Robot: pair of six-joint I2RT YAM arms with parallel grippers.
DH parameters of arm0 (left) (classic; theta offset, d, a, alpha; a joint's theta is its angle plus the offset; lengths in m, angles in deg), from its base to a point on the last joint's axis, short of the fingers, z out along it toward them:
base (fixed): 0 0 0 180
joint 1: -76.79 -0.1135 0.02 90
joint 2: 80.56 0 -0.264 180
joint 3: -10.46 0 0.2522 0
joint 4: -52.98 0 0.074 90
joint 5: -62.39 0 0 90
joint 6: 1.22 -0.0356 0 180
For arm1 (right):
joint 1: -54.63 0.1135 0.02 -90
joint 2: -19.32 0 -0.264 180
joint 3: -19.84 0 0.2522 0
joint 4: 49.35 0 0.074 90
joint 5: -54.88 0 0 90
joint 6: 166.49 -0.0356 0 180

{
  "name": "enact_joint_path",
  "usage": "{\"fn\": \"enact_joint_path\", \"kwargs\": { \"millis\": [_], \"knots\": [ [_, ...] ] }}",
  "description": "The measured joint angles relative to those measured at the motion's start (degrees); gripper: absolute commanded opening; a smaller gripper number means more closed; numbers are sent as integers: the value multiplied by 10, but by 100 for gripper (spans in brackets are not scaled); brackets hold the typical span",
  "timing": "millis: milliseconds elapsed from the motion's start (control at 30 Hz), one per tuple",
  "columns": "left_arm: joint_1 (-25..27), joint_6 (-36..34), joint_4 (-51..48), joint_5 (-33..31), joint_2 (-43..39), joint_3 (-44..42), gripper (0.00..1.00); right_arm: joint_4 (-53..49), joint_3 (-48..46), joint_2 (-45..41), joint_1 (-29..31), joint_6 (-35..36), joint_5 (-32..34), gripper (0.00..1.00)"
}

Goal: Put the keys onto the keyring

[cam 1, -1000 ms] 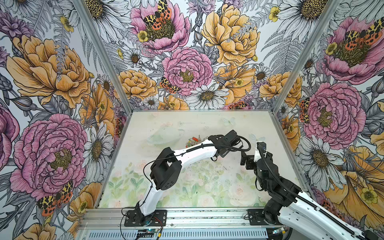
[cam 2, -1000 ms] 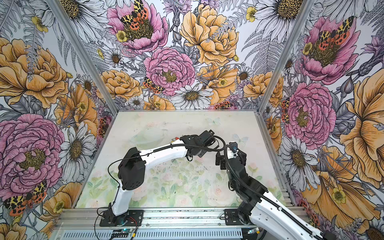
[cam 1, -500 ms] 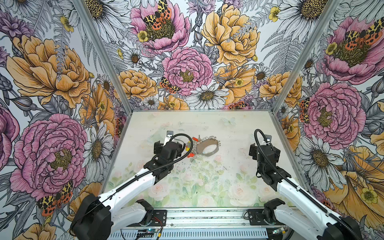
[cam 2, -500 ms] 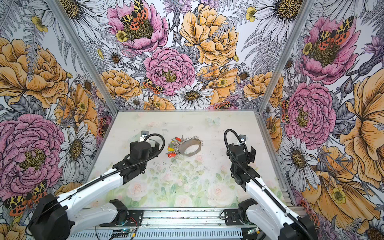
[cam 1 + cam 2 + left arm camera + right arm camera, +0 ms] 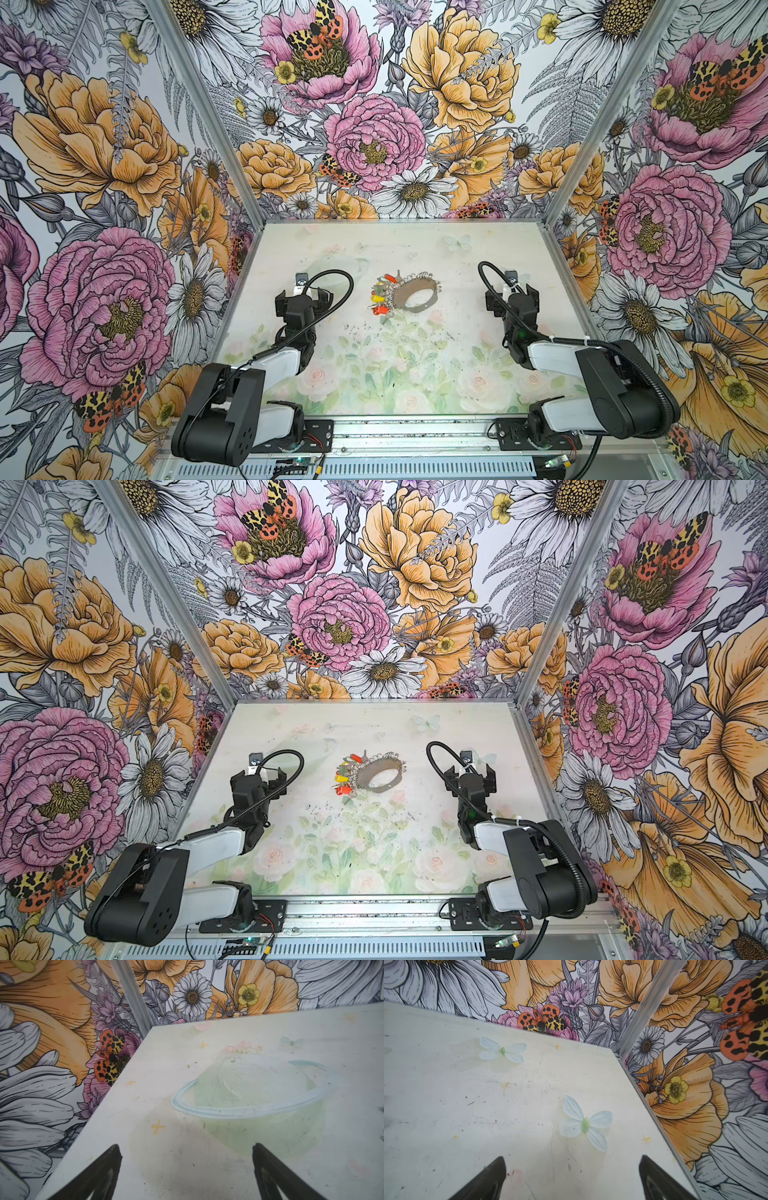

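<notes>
While the left gripper and right gripper hang spread wide and empty, keys lie bunched against the keyring between them on the tabletop.

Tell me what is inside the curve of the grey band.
Only bare table shows inside the band. The keys with coloured tags lie outside, at its edge. What is under the band is covered.

high stereo pair overhead, wrist cameras near tabletop
</notes>
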Motion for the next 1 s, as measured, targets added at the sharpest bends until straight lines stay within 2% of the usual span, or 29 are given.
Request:
{"fn": "enact_joint_path", "kwargs": {
  "millis": [167,267,367,700,1000],
  "knots": [
    [-33,2,55,112,56,23,99,56,8,54,-73,-35,-78,99],
    [-81,36,142,139,107,23,99,45,19,68,-82,-56,-89,99],
    [-116,68,154,146,127,20,99,51,24,68,-85,-73,-88,100],
    [-108,90,179,151,131,21,99,51,25,68,-85,-86,-90,99],
    [-108,89,174,181,131,33,99,50,28,68,-85,-85,-102,99]
  ]
}}
